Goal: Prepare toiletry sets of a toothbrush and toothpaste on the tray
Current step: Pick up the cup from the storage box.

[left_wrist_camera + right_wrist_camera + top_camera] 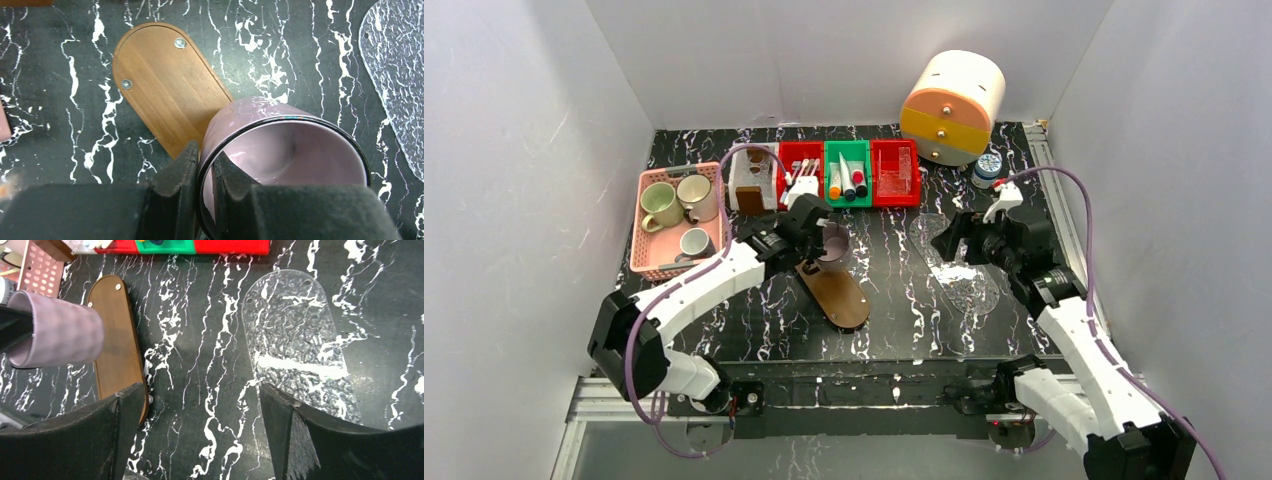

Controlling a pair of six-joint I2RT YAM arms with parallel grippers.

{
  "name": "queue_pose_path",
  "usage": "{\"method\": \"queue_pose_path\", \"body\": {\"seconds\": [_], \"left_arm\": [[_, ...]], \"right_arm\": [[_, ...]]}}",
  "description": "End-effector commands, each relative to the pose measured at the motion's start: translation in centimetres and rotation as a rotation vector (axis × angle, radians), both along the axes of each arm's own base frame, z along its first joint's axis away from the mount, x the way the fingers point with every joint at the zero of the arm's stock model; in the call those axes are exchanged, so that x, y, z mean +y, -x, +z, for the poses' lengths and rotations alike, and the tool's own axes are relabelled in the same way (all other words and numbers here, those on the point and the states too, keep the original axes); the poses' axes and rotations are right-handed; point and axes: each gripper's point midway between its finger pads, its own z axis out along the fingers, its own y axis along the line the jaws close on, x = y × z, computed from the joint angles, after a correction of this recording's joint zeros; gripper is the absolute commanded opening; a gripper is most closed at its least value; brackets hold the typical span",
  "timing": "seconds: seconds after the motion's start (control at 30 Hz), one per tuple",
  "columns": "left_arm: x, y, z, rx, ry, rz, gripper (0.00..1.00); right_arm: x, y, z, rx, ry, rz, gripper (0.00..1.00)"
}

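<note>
Slim white toothbrushes (805, 176) lie in a red bin (801, 153). Small white tubes (848, 180) with orange, red and dark caps lie in the green bin (847, 150) beside it. My left gripper (812, 228) is shut on the rim of a mauve cup (833, 246), one finger inside and one outside (205, 156). The cup (280, 150) hangs tilted over the far end of the oval wooden tray (841, 297). My right gripper (947, 241) is open and empty (202, 395) above the table, beside a clear oval tray (300, 340).
A pink basket (646, 262) with three mugs stands at the left. A brown and white box (752, 182), a second red bin (894, 172), a small jar (987, 168) and a round cream and yellow drawer unit (954, 105) stand along the back.
</note>
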Motion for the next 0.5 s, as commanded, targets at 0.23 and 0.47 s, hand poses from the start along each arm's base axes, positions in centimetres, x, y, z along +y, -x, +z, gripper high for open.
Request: {"method": "queue_pose_path", "body": {"seconds": [0.23, 0.47], "left_arm": [[-4.7, -0.6, -0.2, -0.113, 0.007, 0.049, 0.00], [-6.6, -0.1, -1.0, -0.117, -0.020, 0.027, 0.00]], "right_arm": [[6.8, -0.5, 0.7, 0.095, -0.039, 0.126, 0.87], [11.9, -0.9, 0.7, 0.099, -0.008, 0.164, 0.82]]}}
